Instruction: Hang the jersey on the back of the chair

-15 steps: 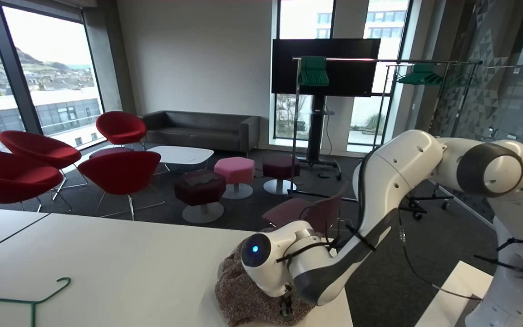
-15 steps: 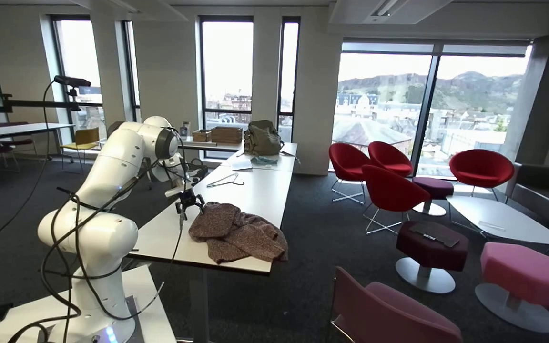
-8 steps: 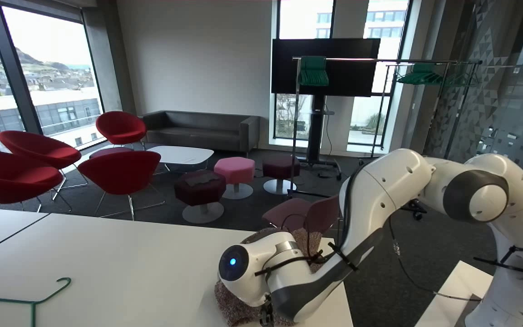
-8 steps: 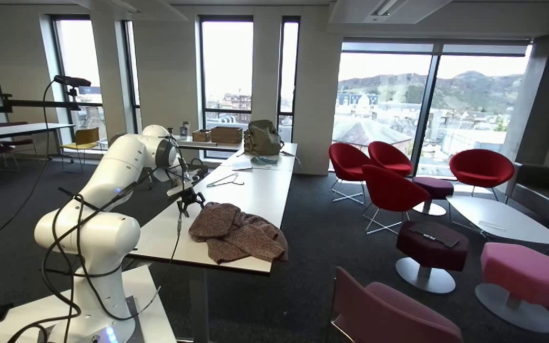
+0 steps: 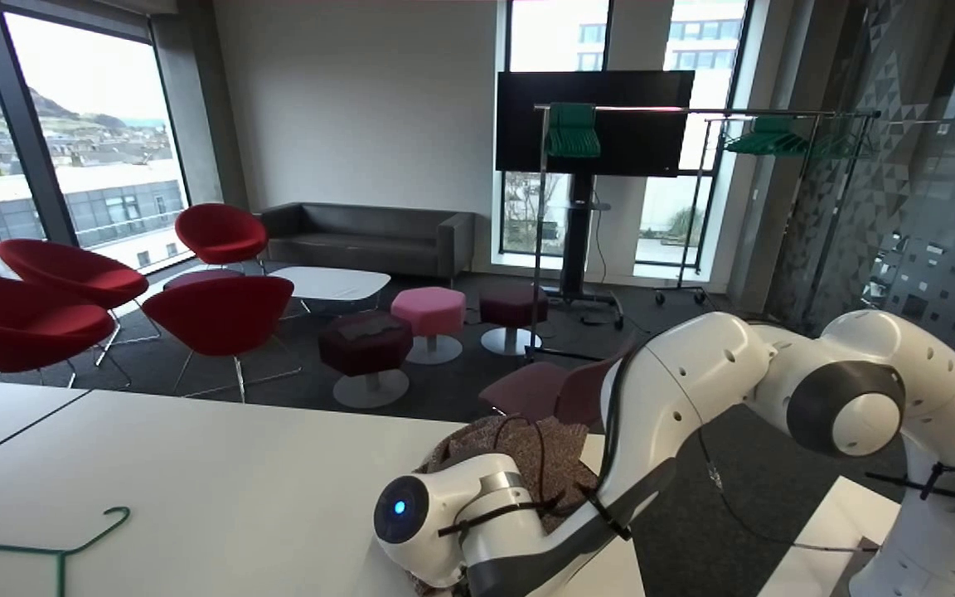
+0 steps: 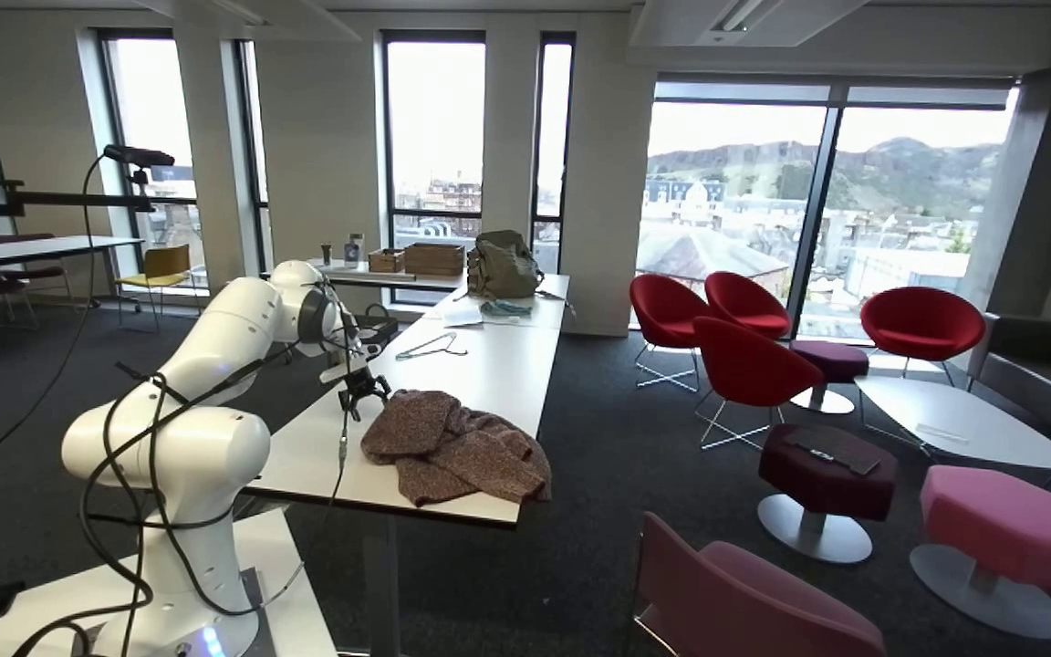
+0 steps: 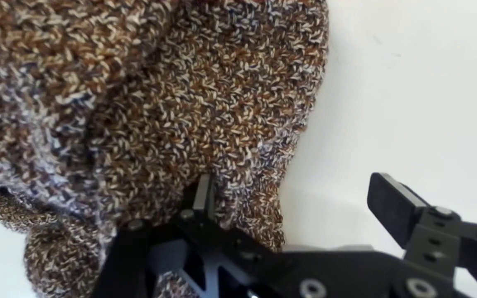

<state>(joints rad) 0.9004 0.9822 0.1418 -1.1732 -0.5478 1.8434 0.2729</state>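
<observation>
Jaws spread wide at edge of jersey [image 7: 189, 111]. Wooden boxes [image 6: 434, 260] near backpack [image 6: 502, 265], contents hidden.

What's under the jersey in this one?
The table: its white top shows beside the jersey in both exterior views. Whether anything else lies beneath cannot be told; the jersey covers that spot.

Mottled jersey [image 7: 222, 103], white surface [image 7: 412, 103] beside; pincer [image 7: 294, 186] spread wide
</observation>
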